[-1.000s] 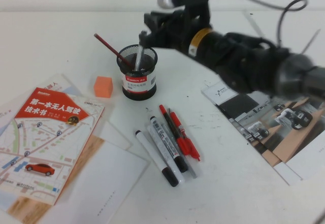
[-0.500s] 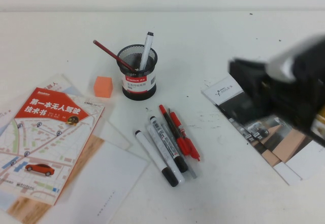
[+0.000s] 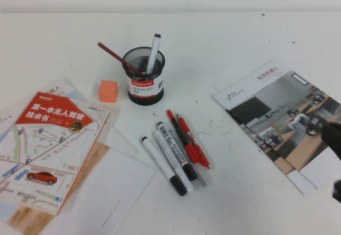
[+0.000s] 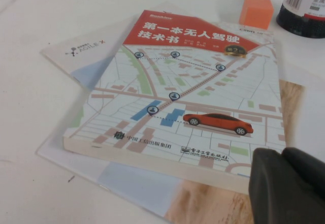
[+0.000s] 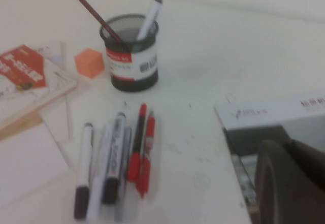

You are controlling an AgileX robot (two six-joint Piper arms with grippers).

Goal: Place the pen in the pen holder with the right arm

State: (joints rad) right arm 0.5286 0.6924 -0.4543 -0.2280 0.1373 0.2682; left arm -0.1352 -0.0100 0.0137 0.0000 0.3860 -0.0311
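Black mesh pen holder (image 3: 145, 75) holds pen (image 3: 153, 51); right pincer (image 3: 334, 139), left pincer (image 4: 289, 188) apart

We see only a dark edge of the right claw (image 3: 334, 139) cut off by the frame; the left claw (image 4: 289, 188) is cropped too, and the pen's (image 3: 153, 53) lower end hides inside the pen holder (image 3: 145, 80)

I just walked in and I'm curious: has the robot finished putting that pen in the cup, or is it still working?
It looks done. The pen stands tilted in the pen holder, beside a red pencil. Nothing appears to be in hand: the right gripper sits at the table's right edge over a brochure, and the left gripper is off the near side of a map book. Other pens lie on the table.
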